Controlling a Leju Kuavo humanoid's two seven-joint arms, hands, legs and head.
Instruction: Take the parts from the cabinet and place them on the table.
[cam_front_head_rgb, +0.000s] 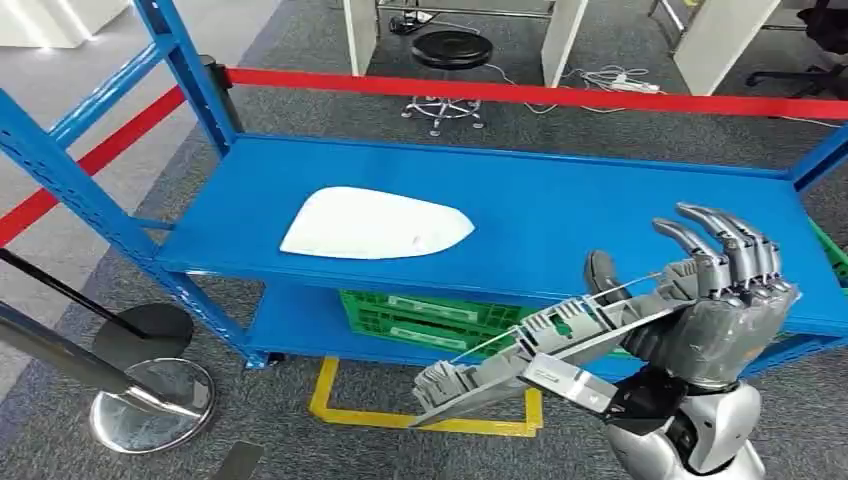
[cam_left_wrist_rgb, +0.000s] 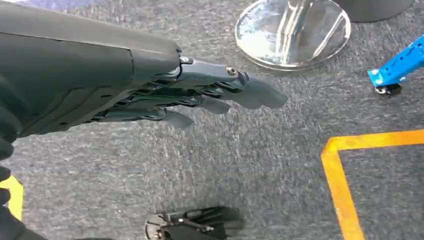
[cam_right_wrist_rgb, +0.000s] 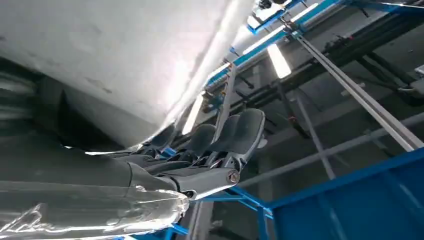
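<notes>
Looking down from the head view, we see the blue shelf rack (cam_front_head_rgb: 560, 215) spreading across most of the scene, its top shelf a flat blue sheet carried on perforated blue uprights. A red barrier tape (cam_front_head_rgb: 520, 93) runs behind it, and grey carpet covers the floor (cam_front_head_rgb: 330, 445) around it.

On the lower shelf we make out a green crate (cam_front_head_rgb: 420, 312), partly hidden by the top shelf. A yellow floor marking (cam_front_head_rgb: 330, 405) lies on the carpet in front of the rack, and a chrome stanchion base (cam_front_head_rgb: 150, 405) stands at the rack's left end.

The white part (cam_front_head_rgb: 375, 225) lies flat on the top shelf, left of the middle and well apart from both arms. It is a smooth, matte, white shell with a rounded left end that tapers to a blunt point on the right, slightly domed.

Our right robot hand (cam_front_head_rgb: 700, 295) is raised at the front right of the rack, its fingers upright and slightly curled. It grips a grey metal part (cam_front_head_rgb: 535, 355), a long flat bracket with ribbed, toothed edges and thin wire rods, which slants down to the left in front of the shelf edge.

Our left robot hand (cam_left_wrist_rgb: 200, 95) hangs over the carpet in the left wrist view, fingers straight, close together and holding nothing.
</notes>
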